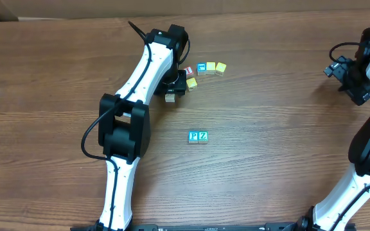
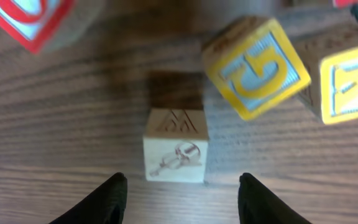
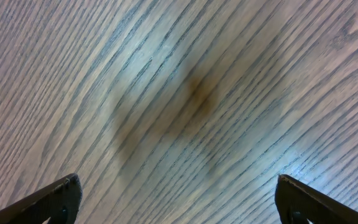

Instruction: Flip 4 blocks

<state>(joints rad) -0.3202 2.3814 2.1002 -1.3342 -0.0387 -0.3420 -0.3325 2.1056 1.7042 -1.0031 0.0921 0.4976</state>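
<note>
Item: plain whitish block, unpainted wood with a faint line drawing on the face toward the wrist camera. It sits flat on the desk toward the far edge, left of centre, and apart from its neighbours. Attendant tool: left pincer, jaws at a middling spread. It is empty; one fingertip stands to each side of the block with bare wood showing in both gaps, and the block lies just ahead of the tips. Adjacent stock: tilted yellow G block near the block's far right corner, a second yellow block beyond it, and the red-faced block off to the far left. Other task stock: blue P block and teal Z block, touching side by side near the desk's centre. Right pincer: spread wide, nothing in it, over bare desk at the right edge. Step in hand, by judgement: gripping the whitish block for its flip. Handling note: move the tips forward until the pads flank the block's middle and keep the jaws square to its sides. Close evenly, lift clear before rolling the wrist, and keep wide of the G block so it is not nudged.
</note>
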